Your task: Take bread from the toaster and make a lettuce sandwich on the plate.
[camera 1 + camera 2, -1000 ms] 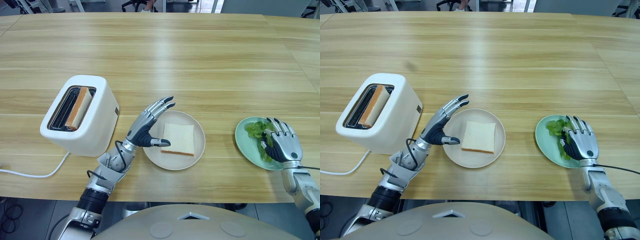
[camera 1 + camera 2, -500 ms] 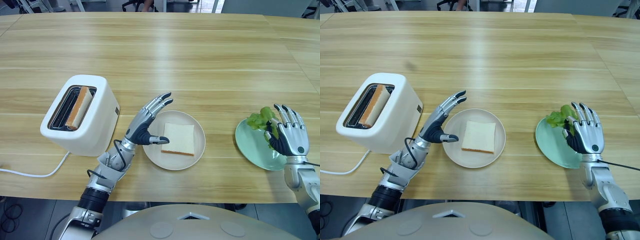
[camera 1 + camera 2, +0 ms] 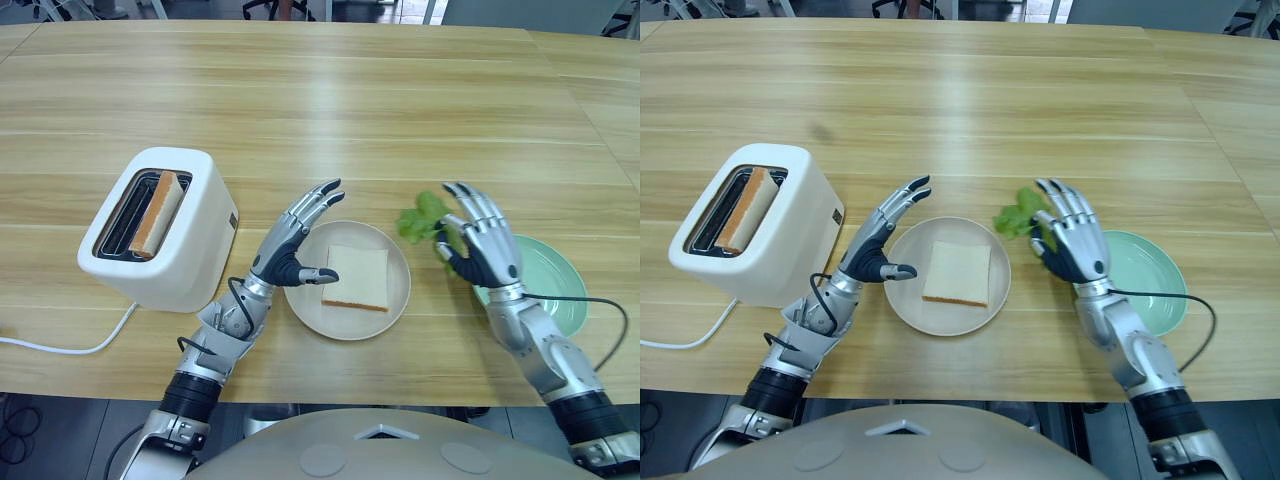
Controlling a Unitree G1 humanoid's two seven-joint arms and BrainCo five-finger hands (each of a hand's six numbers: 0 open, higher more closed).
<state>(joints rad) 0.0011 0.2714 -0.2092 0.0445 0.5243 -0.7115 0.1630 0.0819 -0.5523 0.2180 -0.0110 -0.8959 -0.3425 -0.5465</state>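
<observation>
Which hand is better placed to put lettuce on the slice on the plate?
Right: the right hand holds the lettuce just beside the plate; the left hand is open and empty.

The right hand (image 3: 482, 250) covered part of the lettuce (image 3: 418, 220) and the left rim of the green plate (image 3: 552, 275); a white cord (image 3: 50, 351) ran off the view's left edge.

Bright, even indoor light from overhead. Pale sheen ran down wooden table (image 3: 330, 110) at far centre. White toaster (image 3: 195, 250) evenly lit, with short soft shadow at near base. Plate (image 3: 395, 300) rim threw thin faint shadow. Green plate (image 3: 560, 270) showed mild gloss.
</observation>
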